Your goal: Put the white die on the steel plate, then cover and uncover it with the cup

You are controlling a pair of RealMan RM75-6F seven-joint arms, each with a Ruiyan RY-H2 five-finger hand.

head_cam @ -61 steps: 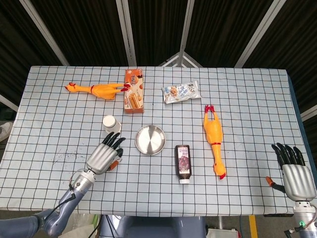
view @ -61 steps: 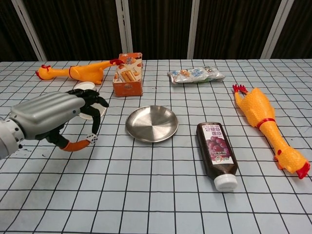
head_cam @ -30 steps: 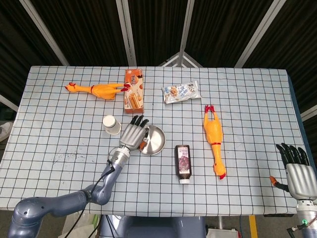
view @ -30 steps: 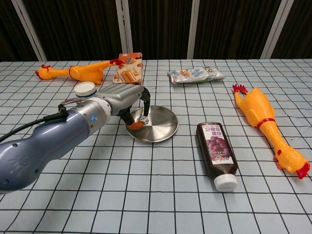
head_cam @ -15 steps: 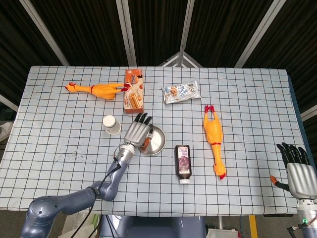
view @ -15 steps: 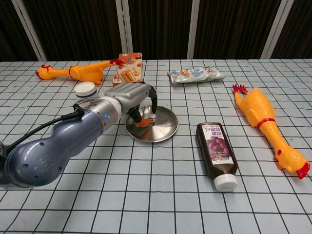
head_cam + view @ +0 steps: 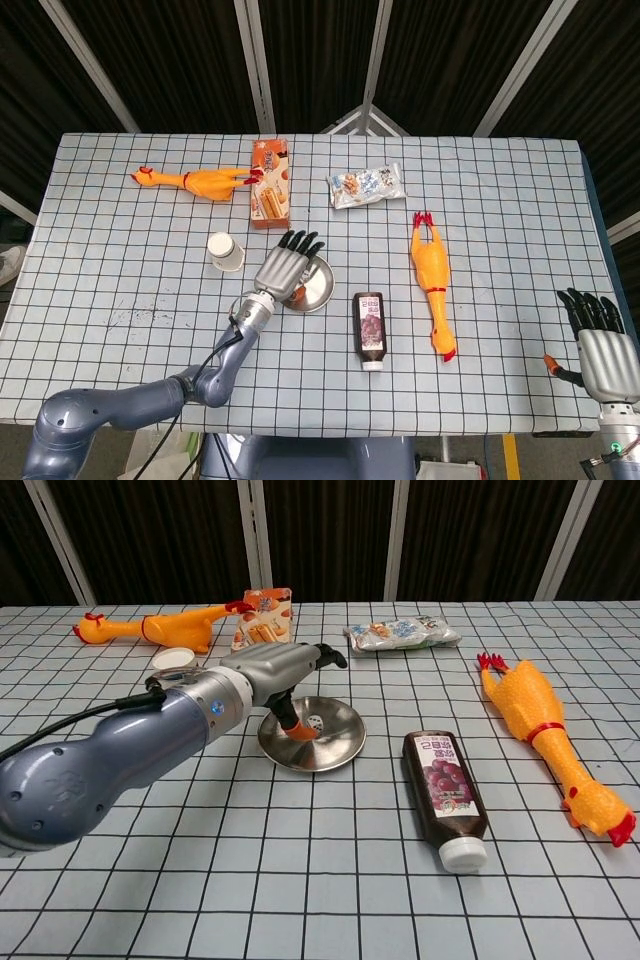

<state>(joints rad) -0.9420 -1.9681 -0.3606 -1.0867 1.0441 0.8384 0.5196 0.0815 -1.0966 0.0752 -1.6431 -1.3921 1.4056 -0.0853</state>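
Checked cloth [image 7: 120, 290] covers the table. At frame centre, the left hand's [image 7: 275, 668] fingers [image 7: 328, 656] spread released above the white die [image 7: 315, 722], which lies on the steel plate [image 7: 335, 748]. Cup [image 7: 226, 251] lies left of it. Lower right, the right hand [image 7: 603, 358] rests, fingers extended, empty.

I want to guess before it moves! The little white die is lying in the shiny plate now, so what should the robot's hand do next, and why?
Probably pull the left hand back and reach left for the cup. The white die lies on the steel plate, the fingers are spread above it and hold nothing, and the cup stands apart on the table, not yet picked up.
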